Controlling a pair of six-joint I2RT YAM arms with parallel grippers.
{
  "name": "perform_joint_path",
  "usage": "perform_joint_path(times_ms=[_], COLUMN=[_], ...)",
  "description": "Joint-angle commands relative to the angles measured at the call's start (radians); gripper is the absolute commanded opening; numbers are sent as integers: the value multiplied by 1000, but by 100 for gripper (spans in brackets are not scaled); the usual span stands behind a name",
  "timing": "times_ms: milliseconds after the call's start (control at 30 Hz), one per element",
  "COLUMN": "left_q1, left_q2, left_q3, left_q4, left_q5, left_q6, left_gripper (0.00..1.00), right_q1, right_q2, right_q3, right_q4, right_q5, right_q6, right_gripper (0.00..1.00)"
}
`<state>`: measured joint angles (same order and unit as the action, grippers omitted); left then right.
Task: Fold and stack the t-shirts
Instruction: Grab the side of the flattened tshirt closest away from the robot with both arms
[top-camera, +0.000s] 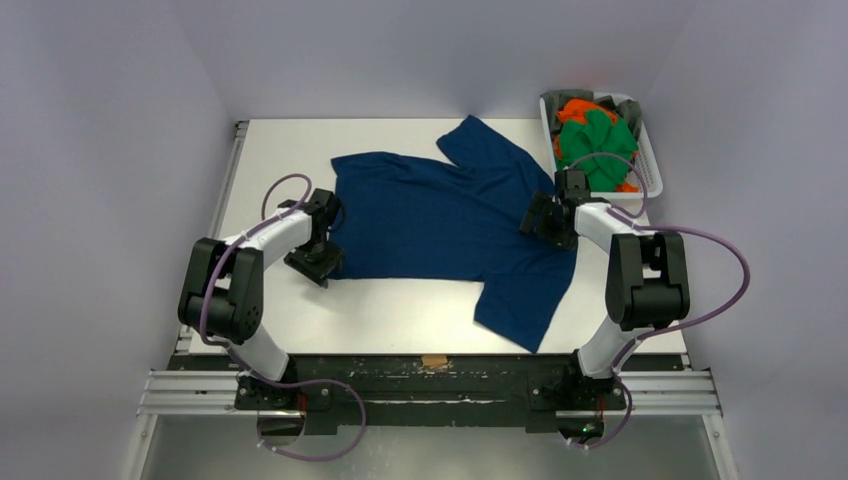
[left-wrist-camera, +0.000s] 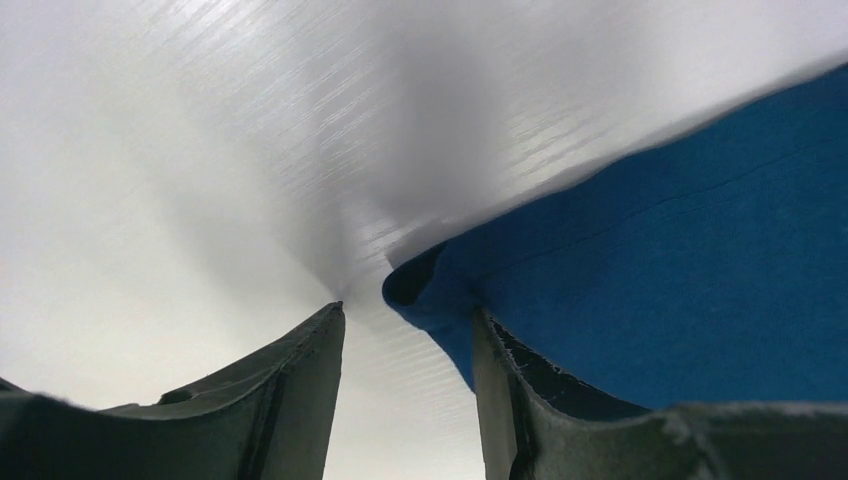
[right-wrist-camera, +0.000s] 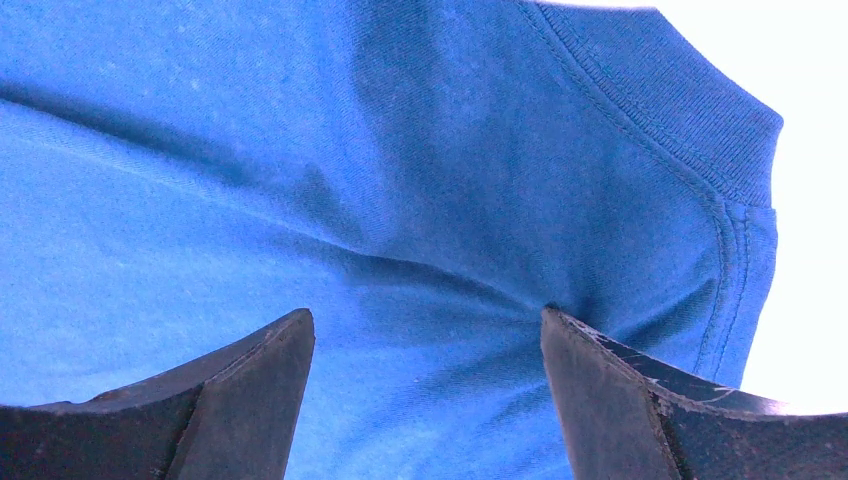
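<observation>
A dark blue t-shirt (top-camera: 450, 215) lies spread flat on the white table, hem to the left, collar to the right. My left gripper (top-camera: 322, 260) is open at the shirt's near-left hem corner; in the left wrist view the corner (left-wrist-camera: 430, 295) lifts slightly between the fingers, with one finger against the cloth. My right gripper (top-camera: 545, 222) is open and presses down on the shirt beside the collar; the right wrist view shows the cloth (right-wrist-camera: 400, 200) puckered at the right fingertip (right-wrist-camera: 600, 370), and the ribbed collar (right-wrist-camera: 680, 110).
A white basket (top-camera: 648, 150) at the back right holds green and orange shirts (top-camera: 595, 135). Bare table (top-camera: 400, 305) lies in front of the shirt and at the far left. The near sleeve (top-camera: 520, 305) reaches toward the front edge.
</observation>
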<state>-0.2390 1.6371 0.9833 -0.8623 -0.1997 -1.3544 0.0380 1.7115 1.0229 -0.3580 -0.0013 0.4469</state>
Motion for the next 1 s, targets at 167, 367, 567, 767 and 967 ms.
perform_joint_path(times_ms=[167, 367, 567, 767, 967], left_q1=[-29, -42, -55, -56, -57], left_q2=[71, 90, 117, 92, -23], left_q3=[66, 36, 27, 22, -22], left_q4=[86, 83, 83, 55, -33], left_q5=[10, 28, 40, 34, 23], left_q6=[-21, -22, -16, -10, -2], left_gripper=[46, 44, 15, 0, 0], right_q1=[-9, -26, -35, -36, -14], right_q2=[-62, -62, -52, -76, -119], right_q3=[-8, 2, 13, 4, 14], right_q4=[-56, -68, -68, -54, -96], right_q5=[102, 113, 80, 53, 32], right_q6=[-7, -4, 2, -27, 2], right_gripper=[83, 83, 83, 82, 82])
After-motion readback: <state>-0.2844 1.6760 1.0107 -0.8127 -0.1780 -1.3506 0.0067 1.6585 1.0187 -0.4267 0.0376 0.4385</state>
